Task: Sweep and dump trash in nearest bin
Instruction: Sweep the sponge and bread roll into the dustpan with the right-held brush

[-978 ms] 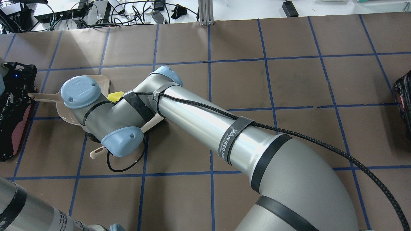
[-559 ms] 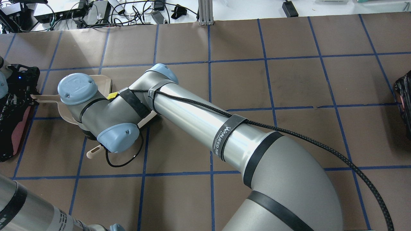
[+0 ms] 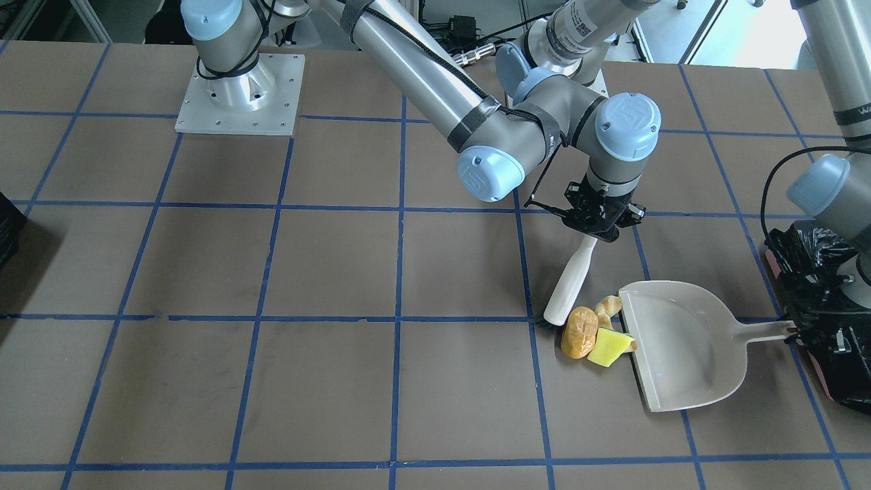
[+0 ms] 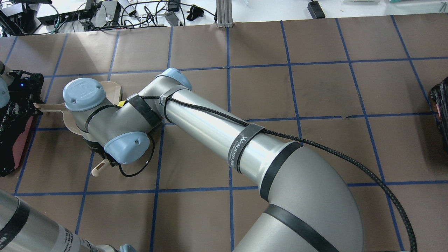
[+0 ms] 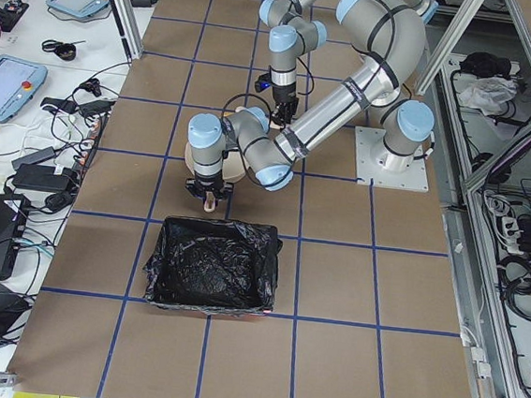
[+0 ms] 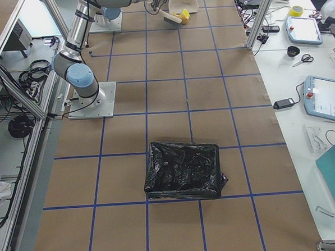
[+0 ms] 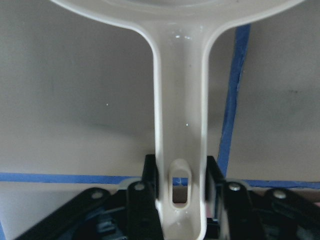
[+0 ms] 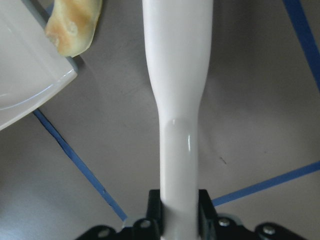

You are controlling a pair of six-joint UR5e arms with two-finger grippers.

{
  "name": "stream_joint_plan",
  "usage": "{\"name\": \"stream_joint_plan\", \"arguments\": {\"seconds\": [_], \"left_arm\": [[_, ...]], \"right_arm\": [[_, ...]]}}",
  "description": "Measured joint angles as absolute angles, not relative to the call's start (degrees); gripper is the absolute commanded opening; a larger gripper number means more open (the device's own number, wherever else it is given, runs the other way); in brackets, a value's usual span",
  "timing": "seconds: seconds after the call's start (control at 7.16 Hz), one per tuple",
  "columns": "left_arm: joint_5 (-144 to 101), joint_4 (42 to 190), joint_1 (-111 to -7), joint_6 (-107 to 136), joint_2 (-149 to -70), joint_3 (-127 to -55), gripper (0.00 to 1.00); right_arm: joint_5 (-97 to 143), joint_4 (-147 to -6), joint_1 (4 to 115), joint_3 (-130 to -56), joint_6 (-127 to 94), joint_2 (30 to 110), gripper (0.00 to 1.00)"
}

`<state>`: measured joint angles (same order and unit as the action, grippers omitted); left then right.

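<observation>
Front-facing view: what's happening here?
The right gripper holds a brush by its handle, bristles down on the table behind the trash. The left gripper holds the dustpan by its handle, flat on the table. The potato-like lump, yellow wedge and croissant bit sit bunched at the pan's open edge, not yet inside. The bag-lined bin is beside the left gripper.

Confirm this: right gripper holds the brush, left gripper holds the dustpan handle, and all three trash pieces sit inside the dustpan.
Not quite. The potato-like lump, yellow wedge and croissant-like bit lie on the table at the open edge of the dustpan, not inside it; the exterior front-facing view shows this. The right gripper does hold the brush, the left gripper the dustpan handle.
</observation>
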<state>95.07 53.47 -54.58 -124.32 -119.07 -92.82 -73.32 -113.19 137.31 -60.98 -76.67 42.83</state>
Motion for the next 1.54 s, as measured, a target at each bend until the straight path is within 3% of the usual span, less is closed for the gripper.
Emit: {"name": "stream_joint_plan", "arguments": {"seconds": [1.26,1.54], "left_arm": [[98.9,50.9,-55.3,-124.2,-119.4,-93.0,0.0],[98.8,50.9,-55.4,-124.2,-119.4,-93.0,0.0]], "right_arm": [[-69.7,-113.3,133.4,-56.3,-21.3,39.0,0.0],[-69.5,-113.1,133.2,-56.2,-30.1,39.6,0.0]]}}
